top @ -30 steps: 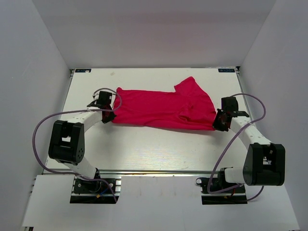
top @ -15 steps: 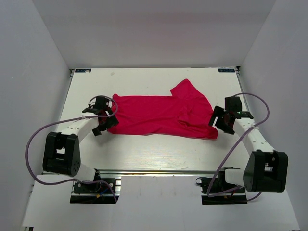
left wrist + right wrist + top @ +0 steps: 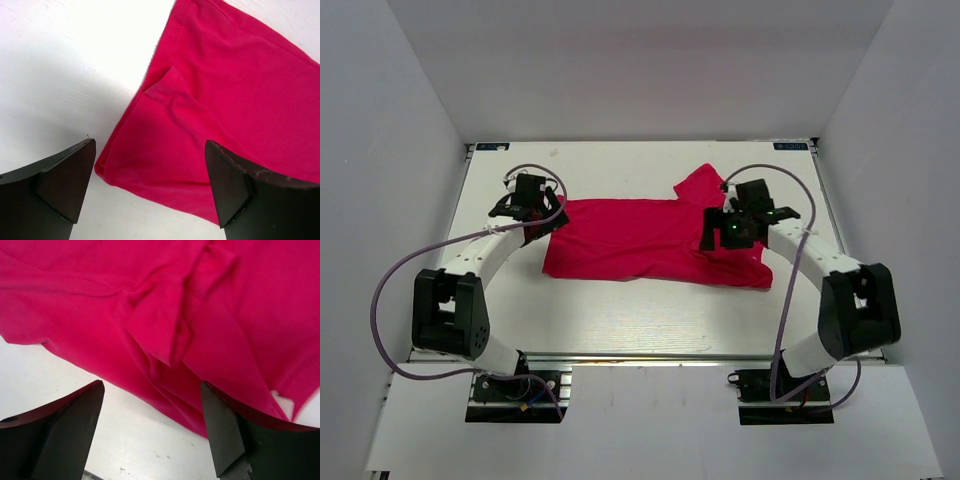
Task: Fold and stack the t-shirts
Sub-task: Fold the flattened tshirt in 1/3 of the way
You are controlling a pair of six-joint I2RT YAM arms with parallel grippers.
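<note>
The crimson-pink t-shirt point(image 3: 640, 235) lies folded lengthwise across the white table point(image 3: 620, 315), with one sleeve pointing to the far right. My left gripper point(image 3: 542, 208) hovers open over the shirt's left end. In the left wrist view the folded edge of the t-shirt point(image 3: 240, 100) lies between and beyond the open left gripper point(image 3: 150, 185), untouched. My right gripper point(image 3: 720, 228) is open above the bunched right part of the shirt. In the right wrist view the creased t-shirt point(image 3: 150, 305) lies just past the empty right gripper point(image 3: 150, 432).
White walls close in the table on the left, right and far sides. Purple cables loop from both arms, one arching over the shirt's right end point(image 3: 760, 175). A metal rail point(image 3: 640, 355) runs along the near edge.
Both grippers have opened and let go of the shirt. The left one moved toward the far side. The right one swung left over the shirt, which now lies flat on the table.
</note>
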